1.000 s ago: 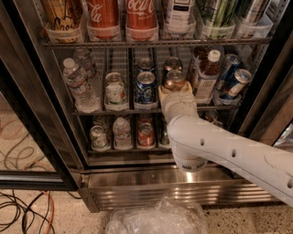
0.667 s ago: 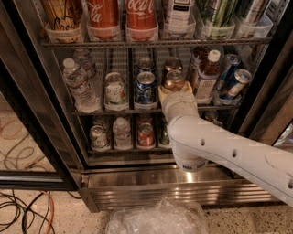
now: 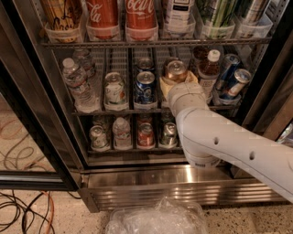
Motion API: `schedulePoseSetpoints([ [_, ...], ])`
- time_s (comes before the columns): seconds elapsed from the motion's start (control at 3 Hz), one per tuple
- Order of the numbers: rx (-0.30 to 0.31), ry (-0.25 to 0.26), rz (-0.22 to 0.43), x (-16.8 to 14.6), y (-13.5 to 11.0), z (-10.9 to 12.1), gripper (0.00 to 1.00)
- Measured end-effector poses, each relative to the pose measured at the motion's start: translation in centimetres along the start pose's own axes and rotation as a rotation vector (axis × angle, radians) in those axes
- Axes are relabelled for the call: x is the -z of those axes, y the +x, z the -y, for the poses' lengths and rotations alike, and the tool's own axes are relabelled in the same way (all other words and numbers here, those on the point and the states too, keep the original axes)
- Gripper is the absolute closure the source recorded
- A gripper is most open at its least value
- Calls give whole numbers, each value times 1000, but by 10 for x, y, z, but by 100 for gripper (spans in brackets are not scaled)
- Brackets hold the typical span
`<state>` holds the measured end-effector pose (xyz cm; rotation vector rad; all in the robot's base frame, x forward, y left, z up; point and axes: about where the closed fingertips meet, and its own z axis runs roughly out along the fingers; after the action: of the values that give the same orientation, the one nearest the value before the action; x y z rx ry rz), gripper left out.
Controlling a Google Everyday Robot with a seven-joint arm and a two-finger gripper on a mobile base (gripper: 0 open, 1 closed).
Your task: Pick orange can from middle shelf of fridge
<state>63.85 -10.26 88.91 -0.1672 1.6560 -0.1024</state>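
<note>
The orange can (image 3: 176,70) is held upright in my gripper just above the middle shelf (image 3: 119,111) of the fridge (image 3: 160,183), in the fourth lane from the left. My gripper (image 3: 176,81) is at the end of the white arm that reaches in from the lower right. It sits right at the can's lower front and hides its bottom half. A blue can (image 3: 145,87) stands in the lane to the left of it, and a white-and-green can (image 3: 114,89) stands further left.
A water bottle (image 3: 78,82) stands at the shelf's left end. A white-capped bottle (image 3: 210,68) and tilted blue cans (image 3: 233,82) are at the right. Coca-Cola and other cans fill the rack above, small cans (image 3: 145,135) the rack below. A plastic bag (image 3: 158,219) and cables (image 3: 23,210) lie on the floor.
</note>
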Motion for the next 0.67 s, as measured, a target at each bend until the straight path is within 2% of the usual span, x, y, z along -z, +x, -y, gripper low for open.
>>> schedulePoseSetpoints([
  [0.33,4,-61,-4,13,-11,2,100],
  [0.67,-20,-123,-36,27,-12,19,100],
])
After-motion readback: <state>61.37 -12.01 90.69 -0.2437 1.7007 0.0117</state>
